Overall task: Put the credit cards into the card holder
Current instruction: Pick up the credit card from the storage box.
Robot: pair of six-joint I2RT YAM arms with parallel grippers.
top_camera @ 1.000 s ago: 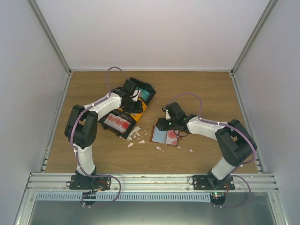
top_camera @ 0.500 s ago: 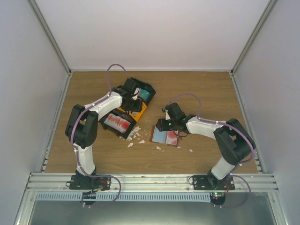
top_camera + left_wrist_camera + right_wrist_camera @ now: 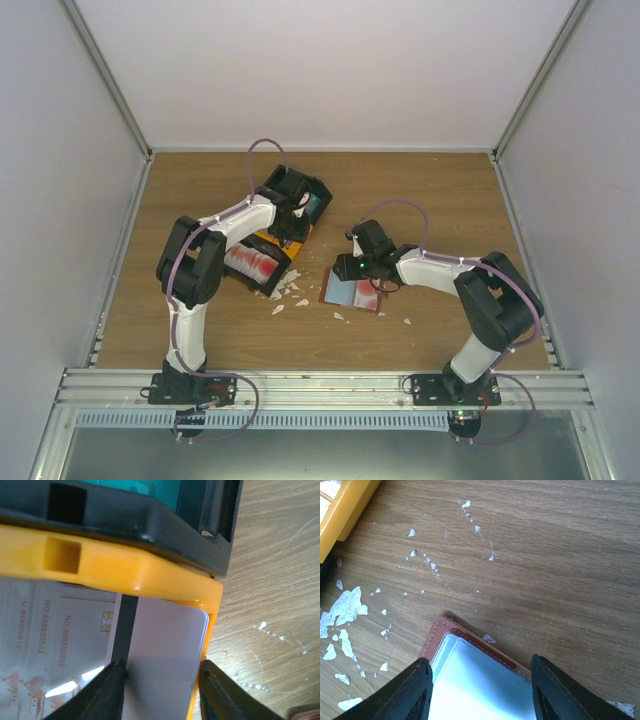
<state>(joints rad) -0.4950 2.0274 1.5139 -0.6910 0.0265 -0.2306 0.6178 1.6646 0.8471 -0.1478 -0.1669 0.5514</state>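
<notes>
Straddling a whitish card [image 3: 165,655], left hand [image 3: 162,685] grip unclear, neighbouring card [image 3: 65,630] seemingly "NO. 88888833", right hand [image 3: 480,680] released over card holder [image 3: 470,639].

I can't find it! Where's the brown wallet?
In the right wrist view, the brown wallet lies under the right gripper, white scraps to its left.

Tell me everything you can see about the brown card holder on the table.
The card holder is a small flat wallet of brown leather-look material with a stitched rim. It lies on the wooden table beside white scraps, showing a pale blue panel and a reddish patch. The open right pincer hangs over it, one finger on each side; contact cannot be told.
</notes>
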